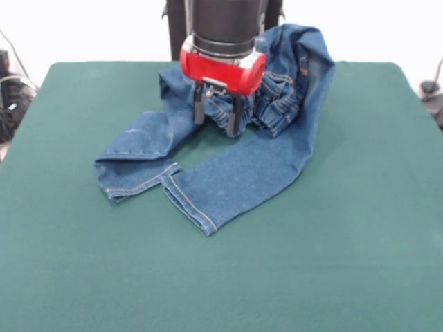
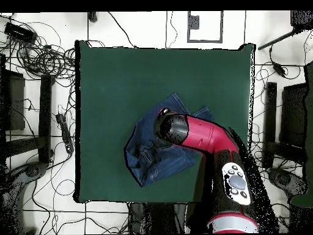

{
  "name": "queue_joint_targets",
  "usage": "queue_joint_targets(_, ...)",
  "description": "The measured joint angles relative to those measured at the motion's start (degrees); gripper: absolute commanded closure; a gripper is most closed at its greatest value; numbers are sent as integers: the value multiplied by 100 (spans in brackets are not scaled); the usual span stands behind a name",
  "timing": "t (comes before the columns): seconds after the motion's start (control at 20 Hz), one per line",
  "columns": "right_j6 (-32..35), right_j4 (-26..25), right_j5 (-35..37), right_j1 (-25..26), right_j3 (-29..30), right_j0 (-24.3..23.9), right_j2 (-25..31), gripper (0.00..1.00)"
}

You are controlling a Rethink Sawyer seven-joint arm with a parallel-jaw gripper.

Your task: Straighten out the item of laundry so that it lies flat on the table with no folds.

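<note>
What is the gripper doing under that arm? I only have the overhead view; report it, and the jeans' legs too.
Observer: The gripper is open, its fingers pointing down over a lower leg of the jeans, near the hem.
Operator: Tell me where the legs lie.
Observer: Both legs run from the bunched waist toward the front camera, hems close together on the table.
Operator: Say whether it's gripping denim.
Observer: No; the tips are apart, with denim showing between them.

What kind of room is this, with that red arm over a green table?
Probably a robotics lab or test room, not a home. A red robot arm hangs over jeans on a green felt-like table, and loose cables sprawl across the tiled floor around it.
</note>
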Motion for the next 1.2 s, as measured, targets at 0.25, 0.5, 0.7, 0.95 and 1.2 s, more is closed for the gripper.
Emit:
queue_joint_targets(0.25,0,-2,13,135,-453,-25,12,0)
queue_joint_targets(0.5,0,-4,174,261,-930,-77,50,0)
queue_joint_targets(0.7,0,-11,513,409,-1446,-114,115,0)
queue_joint_targets(0.95,0,-45,827,602,-1989,-97,119,0)
queue_joint_targets(1.2,0,-88,928,851,-2460,-42,121,0)
